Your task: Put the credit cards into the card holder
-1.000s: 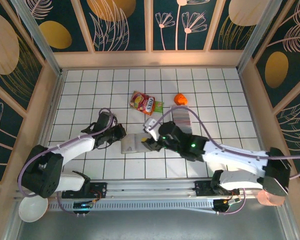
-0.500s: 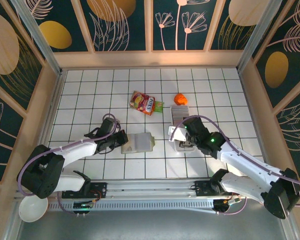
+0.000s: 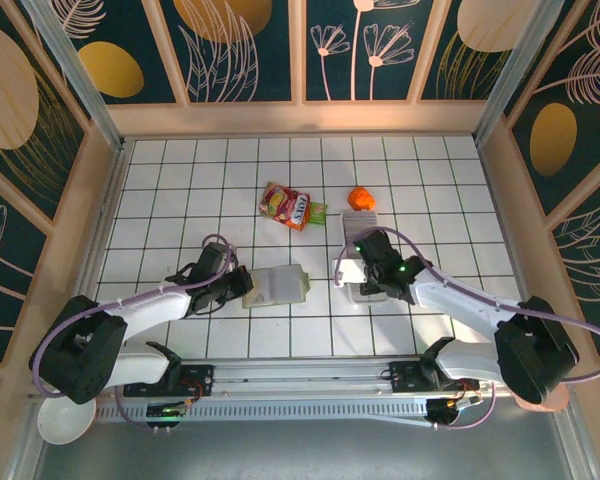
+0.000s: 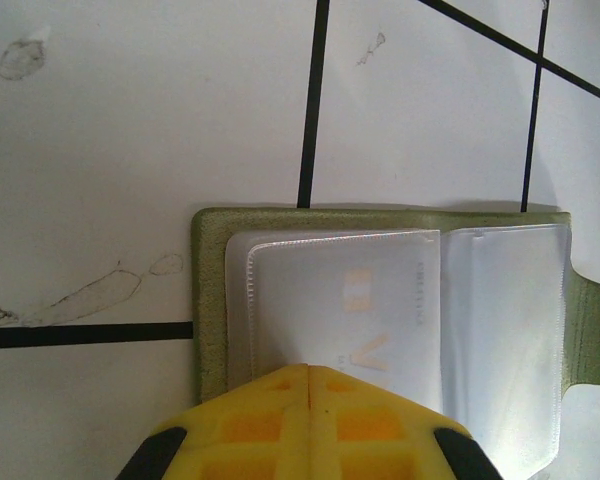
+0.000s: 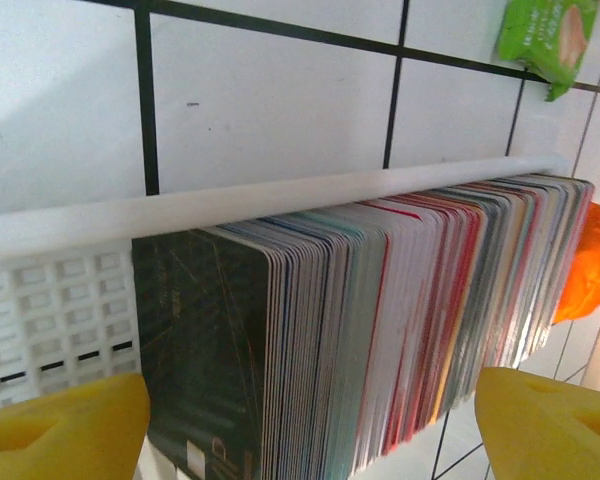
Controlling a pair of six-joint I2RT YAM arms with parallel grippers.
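The olive-green card holder [image 3: 280, 285] lies open on the tiles, its clear sleeves up. In the left wrist view a pale card [image 4: 350, 310] sits inside one sleeve of the card holder [image 4: 210, 300]. My left gripper [image 3: 242, 287] is shut, its yellow tip [image 4: 310, 372] resting on the holder's left part with nothing between the jaws. The credit cards [image 5: 380, 330] stand packed on edge in a white tray [image 5: 60, 310]. My right gripper [image 5: 305, 430] is open, one yellow finger on each side of the stack. From above, that right gripper [image 3: 363, 262] hovers over the tray's near half, with the credit cards [image 3: 361, 228] behind it.
A red and green snack packet [image 3: 288, 205] and an orange object [image 3: 360, 198] lie beyond the tray [image 3: 364, 296]. The orange object [image 5: 590, 260] sits just past the stack's far end. A white bowl [image 3: 63, 420] rests off the table at the front left. Wooden walls ring the tiled floor.
My right gripper has moved from the card holder to the right, back over the tray, and opened wide around the card stack. The left gripper has stayed shut on the holder's edge.
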